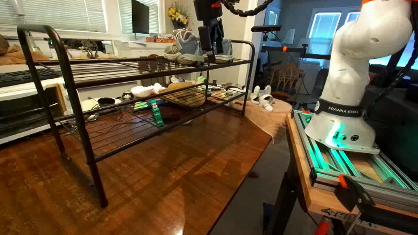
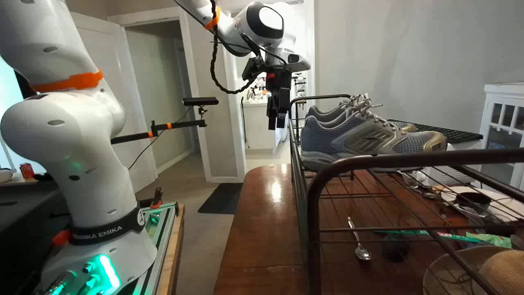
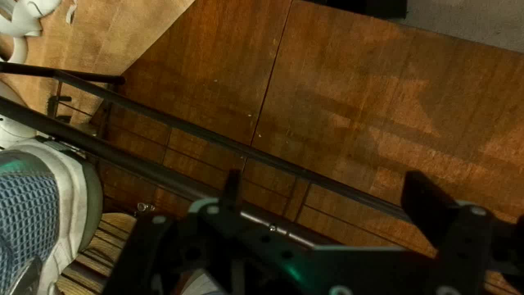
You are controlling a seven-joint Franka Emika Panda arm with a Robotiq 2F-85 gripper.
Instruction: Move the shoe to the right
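Note:
A pair of grey-blue sneakers stands on the top shelf of the black wire rack (image 1: 137,78). In an exterior view one shoe (image 1: 189,49) is left of my gripper and the other (image 1: 227,49) is partly hidden behind it. In an exterior view the near shoe (image 2: 364,139) overlaps the far one (image 2: 327,108). In the wrist view a heel (image 3: 28,205) is at the left edge and a bit of another shoe (image 3: 204,284) shows at the bottom. My gripper (image 1: 210,55), also in an exterior view (image 2: 276,123), points down beside the rack. Its fingers (image 3: 323,178) are apart, with nothing held.
The rack's top front rail (image 3: 155,172) runs close under the gripper. White controllers (image 1: 263,98) lie on a cloth-covered surface past the rack's end. A spoon (image 2: 360,250) and a tan hat (image 2: 503,270) show through the rack. A keyboard (image 2: 446,133) is behind.

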